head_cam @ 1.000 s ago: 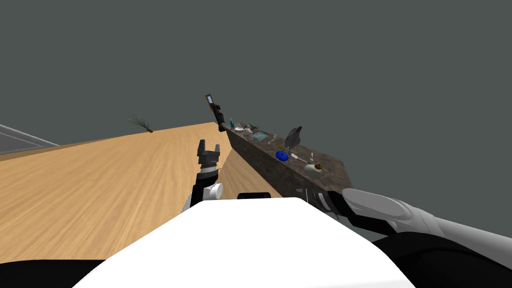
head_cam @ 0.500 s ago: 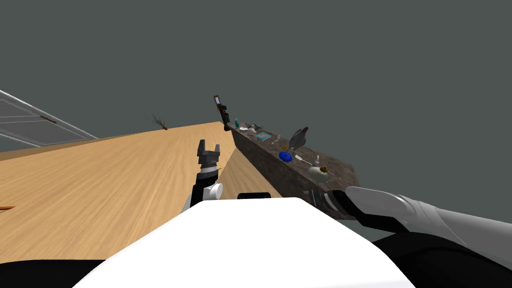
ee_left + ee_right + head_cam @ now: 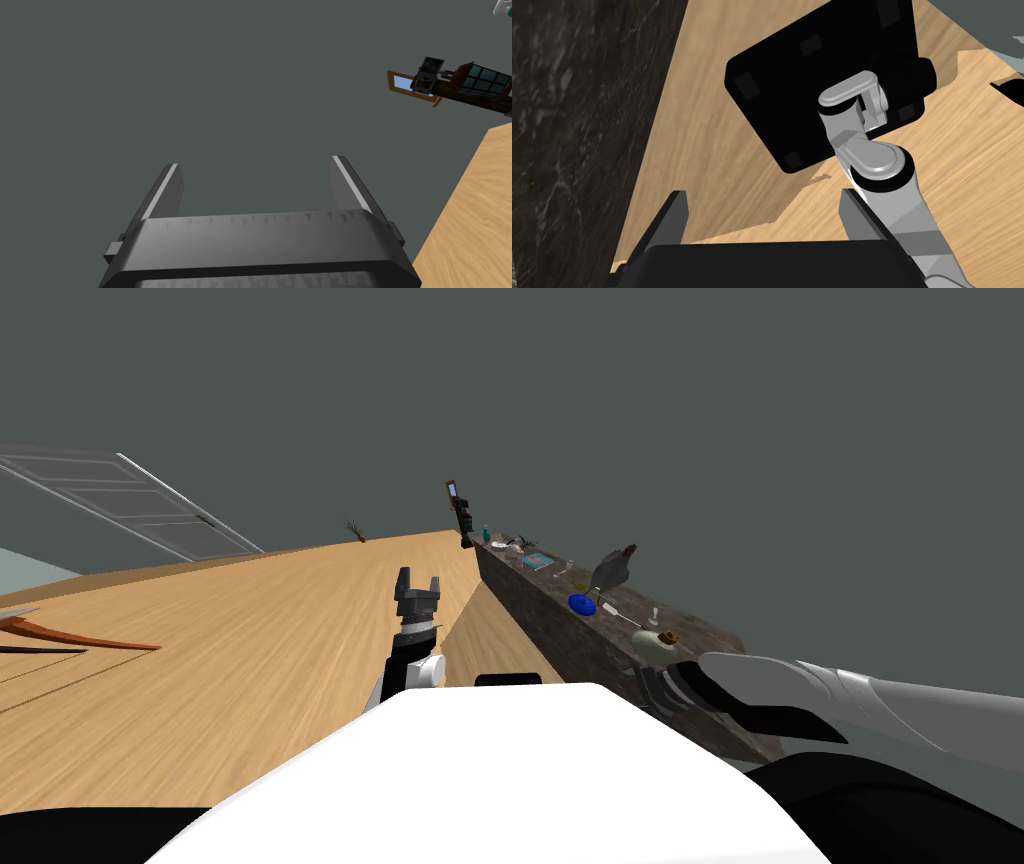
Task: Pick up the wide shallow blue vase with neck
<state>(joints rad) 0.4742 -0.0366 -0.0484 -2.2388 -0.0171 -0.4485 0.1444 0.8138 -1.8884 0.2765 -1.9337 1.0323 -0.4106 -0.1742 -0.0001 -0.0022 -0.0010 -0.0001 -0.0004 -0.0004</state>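
Base turned; blue vase (image 3: 582, 604) on dark counter (image 3: 541, 619); L gripper (image 3: 255, 166), R gripper (image 3: 762, 194) released.

Dark grey wall (image 3: 620, 398) across the upper frame. Light wood floor (image 3: 230, 638) at left and centre. Long dark stone table (image 3: 545, 623) runs from centre to lower right. Panelled grey door (image 3: 130, 493) at upper left.
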